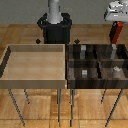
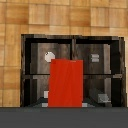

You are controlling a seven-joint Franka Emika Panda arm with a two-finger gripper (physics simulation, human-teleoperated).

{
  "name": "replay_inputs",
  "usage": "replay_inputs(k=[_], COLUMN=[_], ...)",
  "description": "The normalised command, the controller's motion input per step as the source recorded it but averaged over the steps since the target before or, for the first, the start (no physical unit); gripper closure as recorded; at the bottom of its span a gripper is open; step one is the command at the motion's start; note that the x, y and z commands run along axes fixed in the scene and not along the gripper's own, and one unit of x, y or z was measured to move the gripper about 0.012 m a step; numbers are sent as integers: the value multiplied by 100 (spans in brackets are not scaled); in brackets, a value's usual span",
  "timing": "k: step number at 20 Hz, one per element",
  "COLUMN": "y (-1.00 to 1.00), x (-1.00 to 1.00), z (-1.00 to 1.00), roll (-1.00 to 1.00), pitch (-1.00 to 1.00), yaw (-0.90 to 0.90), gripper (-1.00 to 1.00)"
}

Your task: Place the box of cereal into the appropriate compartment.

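Exterior view: end effector (image 1: 116, 22) gripping box of cereal (image 1: 115, 33) above four-cell bin (image 1: 95, 62).

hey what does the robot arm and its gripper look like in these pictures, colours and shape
The gripper is a pale grey-white blocky hand near the exterior view's upper right corner, too blurred to make out its fingers. The arm's base is a black rounded pedestal behind the bins, with a light grey cylindrical column rising from it. No cables or markings can be made out. The wrist view shows the gripper's dark grey body along the bottom, with light grey fingertips on both sides of the red box.

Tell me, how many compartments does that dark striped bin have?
4, in a two-by-two grid inside the dark bin: two on the robot's side, two on the camera's side. The red cereal box hangs above one corner.
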Motion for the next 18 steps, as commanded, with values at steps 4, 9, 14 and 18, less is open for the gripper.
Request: replay_inputs(k=[4,9,14,18], y=[0,0,0,0], x=[-100,-60,0,0], z=[0,-23,-100,-100], roll=[0,0,0,0], pitch=[0,0,0,0], yaw=[0,0,0,0], gripper=[100,100,100,100])
